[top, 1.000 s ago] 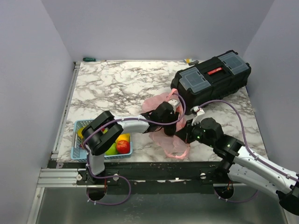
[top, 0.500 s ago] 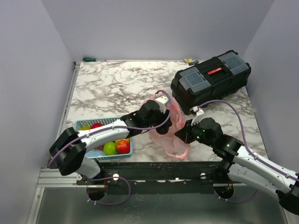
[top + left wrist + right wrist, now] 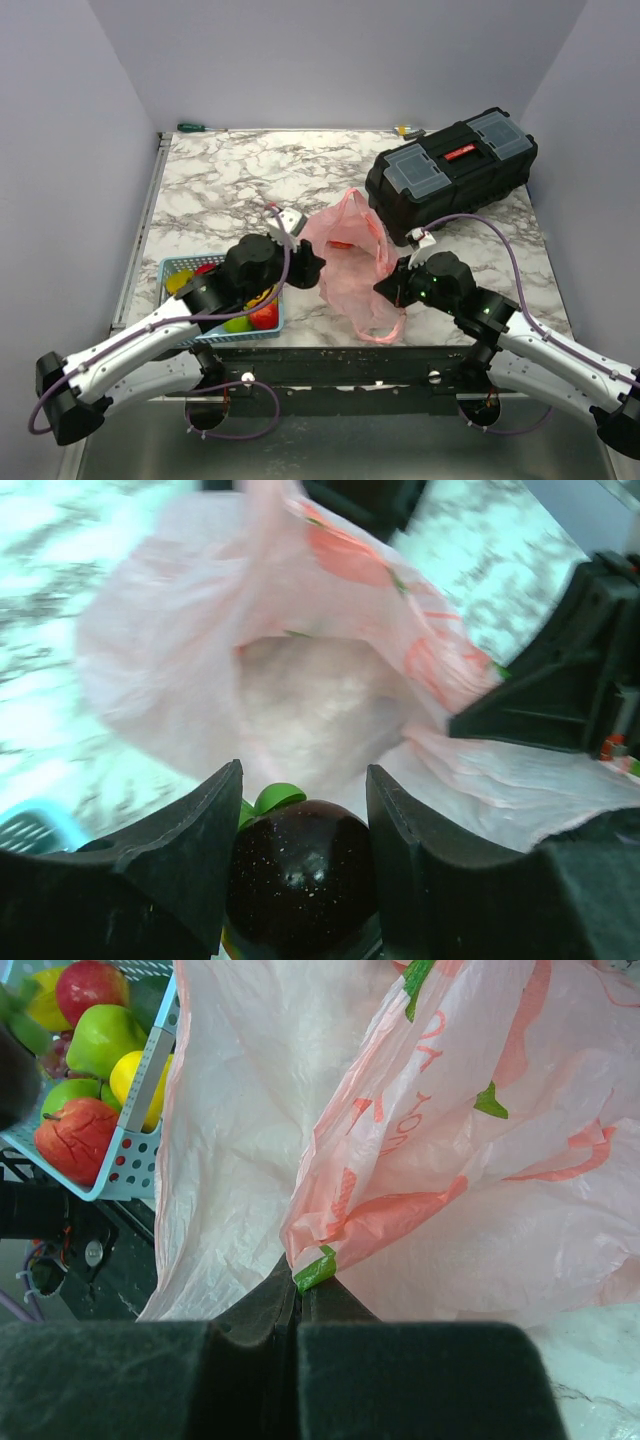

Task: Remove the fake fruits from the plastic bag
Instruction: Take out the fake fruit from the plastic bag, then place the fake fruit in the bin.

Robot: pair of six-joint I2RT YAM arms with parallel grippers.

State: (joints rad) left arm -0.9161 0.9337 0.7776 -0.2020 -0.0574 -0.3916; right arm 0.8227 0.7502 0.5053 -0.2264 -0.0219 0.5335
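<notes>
Pink crinkly plastic bag looks nearly empty, its edge pinched by the right gripper; the left gripper clasps a dark glossy round fruit near the light blue slotted basket of plastic fruits.

A white bench veined in grey and black like marble fills the middle of the top view. Plain pale lavender walls close it in at the back, on the left and on the right. A silver aluminium rail runs along the bench's left edge, and a dark frame bar along its near edge. Below that lies a dull grey metal surface. The light is soft and even, with faint shadows.
</notes>
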